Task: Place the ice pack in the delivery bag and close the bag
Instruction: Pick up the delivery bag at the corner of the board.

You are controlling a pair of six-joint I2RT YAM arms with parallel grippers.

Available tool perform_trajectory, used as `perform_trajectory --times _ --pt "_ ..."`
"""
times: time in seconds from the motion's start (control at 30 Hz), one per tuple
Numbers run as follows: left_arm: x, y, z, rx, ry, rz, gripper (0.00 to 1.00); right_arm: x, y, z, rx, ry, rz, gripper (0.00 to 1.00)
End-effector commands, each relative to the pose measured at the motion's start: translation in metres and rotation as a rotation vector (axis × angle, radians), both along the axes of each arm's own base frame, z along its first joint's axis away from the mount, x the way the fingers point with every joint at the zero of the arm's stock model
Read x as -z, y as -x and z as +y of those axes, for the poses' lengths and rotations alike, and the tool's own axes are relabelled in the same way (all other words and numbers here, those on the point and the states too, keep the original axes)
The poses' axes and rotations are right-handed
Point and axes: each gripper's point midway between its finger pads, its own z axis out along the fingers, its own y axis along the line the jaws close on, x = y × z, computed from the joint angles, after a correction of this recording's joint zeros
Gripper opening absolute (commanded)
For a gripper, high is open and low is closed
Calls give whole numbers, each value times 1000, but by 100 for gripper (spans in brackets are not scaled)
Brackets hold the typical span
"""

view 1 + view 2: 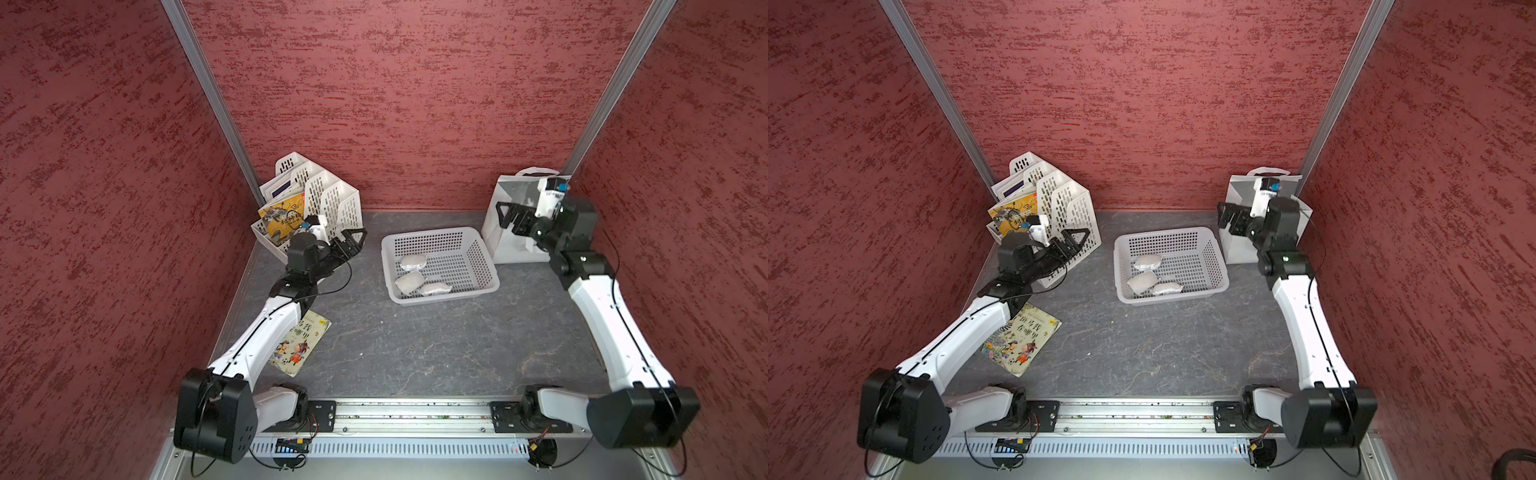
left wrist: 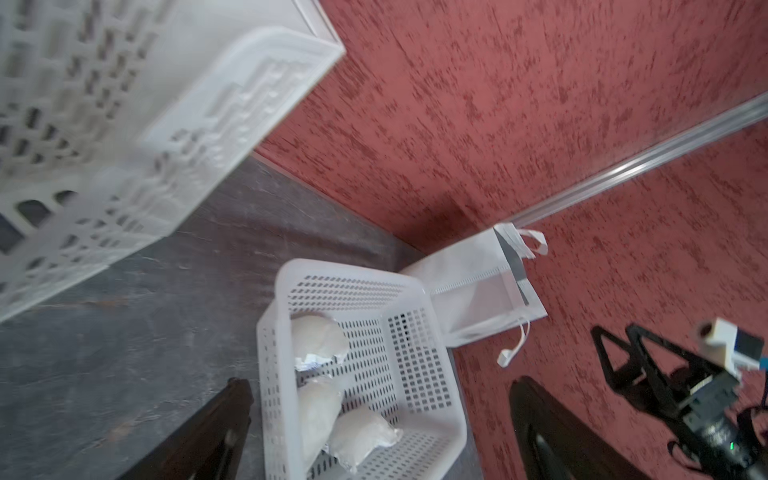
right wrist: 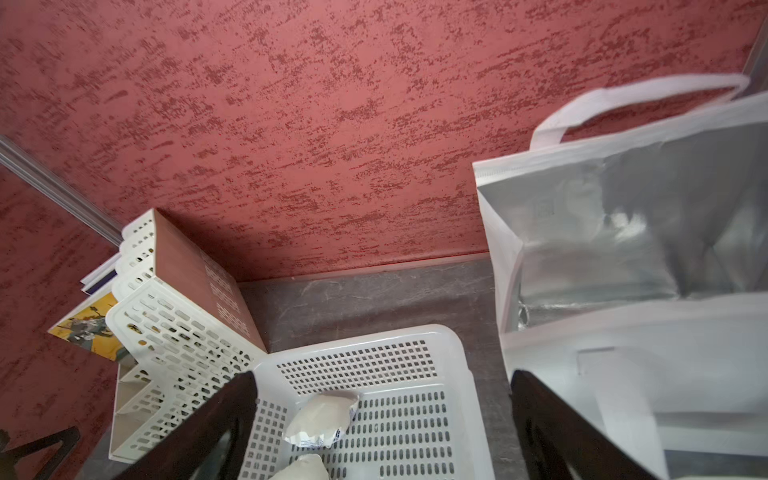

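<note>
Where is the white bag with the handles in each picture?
In a top view: the delivery bag stands in the far right corner, partly hidden by the right arm.
In a top view: same corner, same arm in front.
Left wrist view: just beyond the white basket, by the red wall.
Right wrist view: close up, foil lining showing.
Shared landmark: that basket beside it.

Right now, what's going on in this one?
Nothing is held yet. Three ice packs lie in the white perforated basket. The right gripper hangs open near the delivery bag, which stands open in the back corner. The left gripper, also open, hovers by the file organizer.
</note>
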Motion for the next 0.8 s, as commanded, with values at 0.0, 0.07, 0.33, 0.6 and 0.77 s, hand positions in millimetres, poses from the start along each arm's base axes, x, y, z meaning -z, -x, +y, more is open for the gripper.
perform_trajectory --times 0.0,0.07,0.33,0.6,0.77 --pt "-7 9 -32 79 -23 25 100 30 4 -17 57 113 233 99" --pt "2 11 -43 90 -69 52 100 41 -12 -28 97 163 297 99" --pt "47 15 -48 88 -165 222 100 81 -74 -48 157 269 503 98" --pt "58 23 -45 86 -189 249 100 106 -106 -62 217 323 567 91" --pt "66 25 -44 81 -205 270 100 122 -111 -61 202 329 595 73"
